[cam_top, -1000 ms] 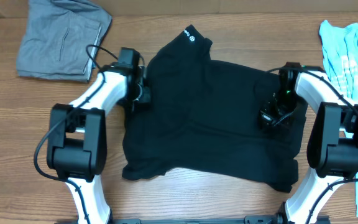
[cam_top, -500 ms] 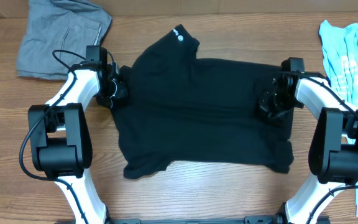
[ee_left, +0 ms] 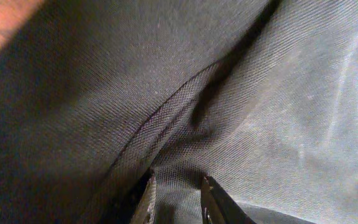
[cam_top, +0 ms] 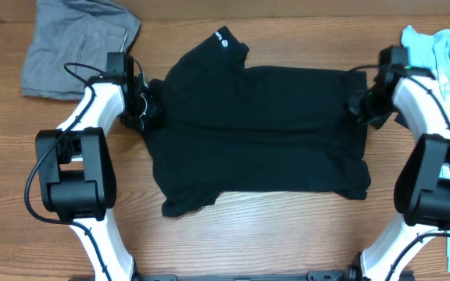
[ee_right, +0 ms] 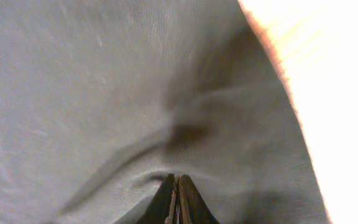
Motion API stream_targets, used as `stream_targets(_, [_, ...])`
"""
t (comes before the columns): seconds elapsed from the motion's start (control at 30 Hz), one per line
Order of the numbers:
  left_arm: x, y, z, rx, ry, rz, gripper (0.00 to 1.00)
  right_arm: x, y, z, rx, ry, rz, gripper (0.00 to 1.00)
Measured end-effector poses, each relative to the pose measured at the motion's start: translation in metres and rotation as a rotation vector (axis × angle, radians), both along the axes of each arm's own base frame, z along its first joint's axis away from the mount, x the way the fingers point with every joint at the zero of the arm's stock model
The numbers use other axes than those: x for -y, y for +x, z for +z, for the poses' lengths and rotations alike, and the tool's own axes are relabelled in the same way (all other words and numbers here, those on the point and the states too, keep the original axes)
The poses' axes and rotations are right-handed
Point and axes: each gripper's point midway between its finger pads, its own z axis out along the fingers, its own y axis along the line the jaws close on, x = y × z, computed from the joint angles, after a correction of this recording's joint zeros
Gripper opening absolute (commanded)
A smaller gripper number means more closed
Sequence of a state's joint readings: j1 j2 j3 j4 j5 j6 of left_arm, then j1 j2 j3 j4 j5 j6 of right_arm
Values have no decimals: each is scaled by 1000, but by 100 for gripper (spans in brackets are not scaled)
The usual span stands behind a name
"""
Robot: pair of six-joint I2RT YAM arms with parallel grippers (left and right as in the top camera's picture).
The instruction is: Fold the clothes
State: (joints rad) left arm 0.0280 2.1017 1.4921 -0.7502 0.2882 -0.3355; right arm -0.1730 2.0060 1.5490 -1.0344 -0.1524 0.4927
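Observation:
The clothes, a black T-shirt [cam_top: 256, 133], lie spread across the table's middle, one sleeve with a white round logo [cam_top: 225, 43] pointing to the far side. My left gripper [cam_top: 148, 113] sits at the shirt's left edge. In the left wrist view its jaws [ee_left: 176, 183] stand slightly apart over a seam, with the black fabric [ee_left: 185, 93] loose between them. My right gripper [cam_top: 359, 105] is at the shirt's upper right edge. The right wrist view shows it [ee_right: 178, 180] shut just above the cloth [ee_right: 135, 93], with creases below the tips.
A grey folded garment [cam_top: 76, 47] lies at the far left corner. A light blue printed shirt [cam_top: 444, 62] lies along the right edge, close behind my right arm. Bare wood [cam_top: 272, 242] shows in front of the black shirt.
My right gripper has pulled the shirt's right edge outward and away from me, drawing the cloth flatter. My left gripper moved left with the shirt's edge, and its jaws have since parted.

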Motion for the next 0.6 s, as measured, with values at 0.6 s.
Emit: stream_targets(0.6, [59, -108, 110, -221, 105, -299, 59, -39, -104, 50, -221, 66, 181, 5])
